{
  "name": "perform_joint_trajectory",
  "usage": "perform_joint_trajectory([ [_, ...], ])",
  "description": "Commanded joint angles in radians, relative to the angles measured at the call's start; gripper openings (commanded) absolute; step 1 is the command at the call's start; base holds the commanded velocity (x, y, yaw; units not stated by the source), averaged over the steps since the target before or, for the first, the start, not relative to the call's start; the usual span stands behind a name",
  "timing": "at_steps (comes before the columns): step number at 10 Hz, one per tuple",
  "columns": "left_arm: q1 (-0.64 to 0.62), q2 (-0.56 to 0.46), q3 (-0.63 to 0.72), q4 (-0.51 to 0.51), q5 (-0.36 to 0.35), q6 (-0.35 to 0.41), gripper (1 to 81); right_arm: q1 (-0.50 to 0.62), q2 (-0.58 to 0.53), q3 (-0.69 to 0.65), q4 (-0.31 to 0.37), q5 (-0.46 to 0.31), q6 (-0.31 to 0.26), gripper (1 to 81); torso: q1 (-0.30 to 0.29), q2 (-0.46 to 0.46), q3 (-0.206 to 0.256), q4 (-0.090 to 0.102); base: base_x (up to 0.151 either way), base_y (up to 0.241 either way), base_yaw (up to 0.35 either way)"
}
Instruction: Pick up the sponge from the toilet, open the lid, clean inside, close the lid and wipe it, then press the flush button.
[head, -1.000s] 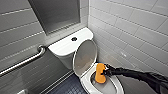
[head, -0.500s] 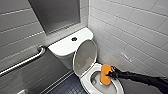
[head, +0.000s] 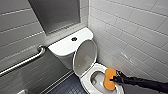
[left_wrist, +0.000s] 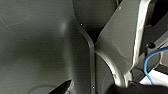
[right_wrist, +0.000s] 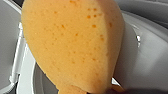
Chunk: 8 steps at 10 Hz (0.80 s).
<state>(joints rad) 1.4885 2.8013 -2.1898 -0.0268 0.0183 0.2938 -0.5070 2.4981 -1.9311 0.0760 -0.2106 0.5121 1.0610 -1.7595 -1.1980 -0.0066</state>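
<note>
The right jaws are closed on the sponge (head: 109, 79), gripping its 3 o'clock edge, where the black right arm (head: 142, 83) reaches in from the 4 o'clock corner of the head view. The orange sponge stands on end, its lower part down in the bowl (head: 86, 82) of the toilet (head: 100, 67), close against the bowl's 3 o'clock side. In the right wrist view the sponge (right_wrist: 72, 45) looms large with white ceramic (right_wrist: 147, 57) behind it. The lid (head: 85, 57) is raised, leaning back at 11 o'clock from the sponge toward the tank (head: 62, 46). The flush button (head: 74, 39) sits in the tank top. A metal grab bar (head: 25, 61) runs along the wall at 9 o'clock from the tank. I cannot tell whether the left jaws are open or closed.
</note>
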Motion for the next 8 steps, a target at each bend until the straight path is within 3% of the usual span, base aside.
perform_joint_trajectory([
  [1,0.025,0.011,0.001,0.015,0.091,0.008,81.1,0.069,-0.127,0.11,-0.001,-0.018,0.016,1.0,0.0,0.0,0.0,0.0,0.0,0.0,0.0],
  [5,0.025,0.041,-0.039,0.03,0.095,0.008,81.1,-0.037,-0.219,0.19,0.001,0.059,0.016,1.0,0.0,0.0,0.0,0.0,0.0,0.0,0.0],
  [8,0.025,0.044,-0.039,0.031,0.097,0.01,81.1,-0.101,-0.215,0.216,-0.002,0.095,0.016,1.0,0.0,0.0,0.0,0.0,0.0,0.0,0.0],
])
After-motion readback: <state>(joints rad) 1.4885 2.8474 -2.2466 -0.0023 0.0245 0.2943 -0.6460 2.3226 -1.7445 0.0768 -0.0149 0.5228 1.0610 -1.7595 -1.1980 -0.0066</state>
